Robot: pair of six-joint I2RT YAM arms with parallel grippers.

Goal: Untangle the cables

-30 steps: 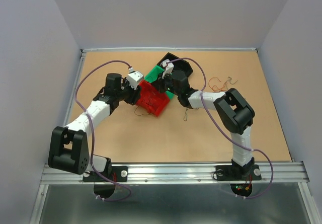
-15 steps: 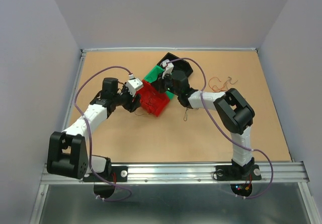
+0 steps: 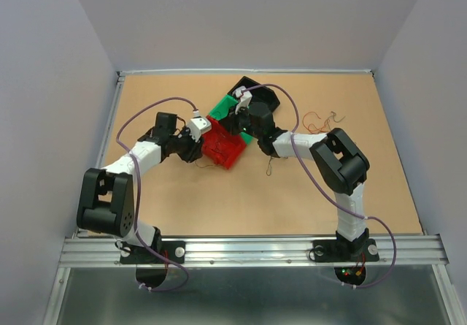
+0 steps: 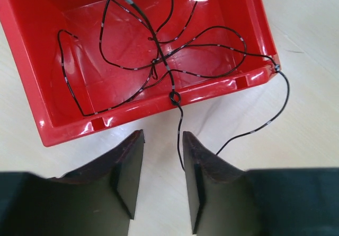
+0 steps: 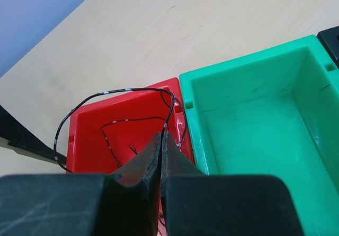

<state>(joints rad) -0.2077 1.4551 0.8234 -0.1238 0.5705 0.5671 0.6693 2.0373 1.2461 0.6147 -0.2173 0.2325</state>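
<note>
A thin black cable (image 4: pixel 159 61) lies looped in the red bin (image 4: pixel 21 61), and one strand hangs over the near rim onto the table. My left gripper (image 4: pixel 162 135) stands open just outside that rim; the strand runs down along the inside of its right finger, unclamped. My right gripper (image 5: pixel 160 135) is shut on the black cable (image 5: pixel 122 91) above the red bin (image 5: pixel 90 140). In the top view both grippers, left (image 3: pixel 195 148) and right (image 3: pixel 233 124), flank the red bin (image 3: pixel 235 152). More cables, orange-brown and red (image 3: pixel 319 120), lie loose at the right.
A green bin (image 5: pixel 249 135) touches the red bin's right side, and a black bin (image 3: pixel 259 97) stands behind it. A short dark wire (image 3: pixel 270 166) lies on the table in front of the right arm. Purple arm cables arch over both arms.
My left arm has swung its elbow inward and the left gripper has slid slightly toward the near side of the red bin, its jaws narrowing a little. The right arm has not moved.
</note>
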